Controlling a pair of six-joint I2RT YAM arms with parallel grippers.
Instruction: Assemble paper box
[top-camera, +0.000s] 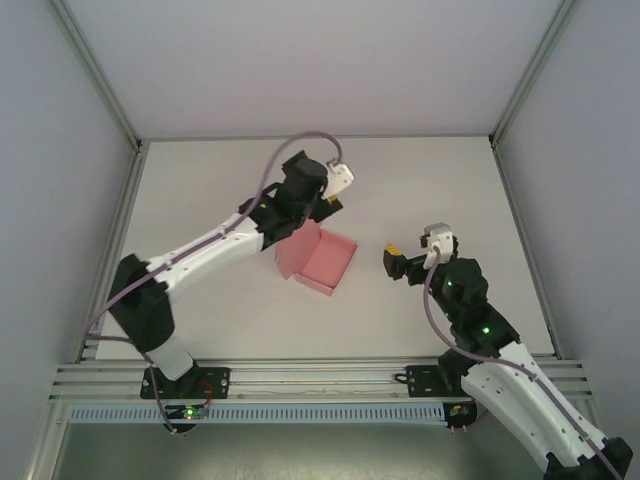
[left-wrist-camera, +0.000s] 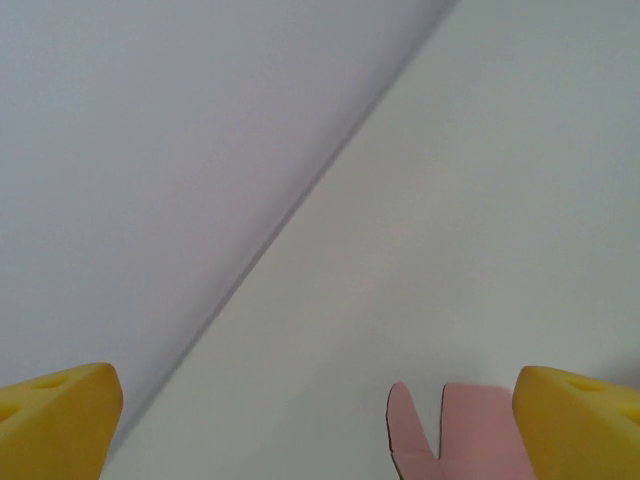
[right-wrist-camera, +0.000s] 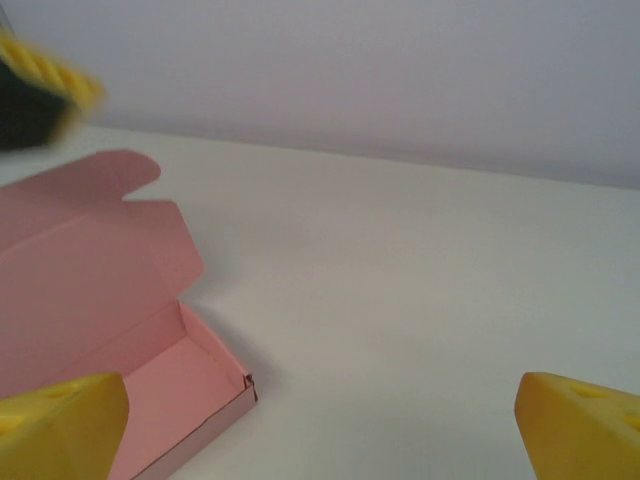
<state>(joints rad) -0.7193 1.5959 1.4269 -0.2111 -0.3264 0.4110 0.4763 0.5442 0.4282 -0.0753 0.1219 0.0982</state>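
The paper box (top-camera: 322, 260) is pink card, folded into a shallow tray in mid-table, with its lid flap (top-camera: 297, 250) standing up on the left side. My left gripper (top-camera: 332, 206) hovers open just behind the lid's top edge. In the left wrist view its yellow fingertips (left-wrist-camera: 58, 415) stand wide apart, with a pink tab of the paper box (left-wrist-camera: 462, 432) low between them. My right gripper (top-camera: 393, 260) is open to the right of the box, apart from it. The right wrist view has the open paper box (right-wrist-camera: 110, 300) at the left, beyond the fingertips (right-wrist-camera: 580, 425).
The white table (top-camera: 420, 190) is walled by pale panels at the back and sides, with metal posts (top-camera: 95, 75) at the corners. An aluminium rail (top-camera: 320, 378) runs along the near edge by the arm bases.
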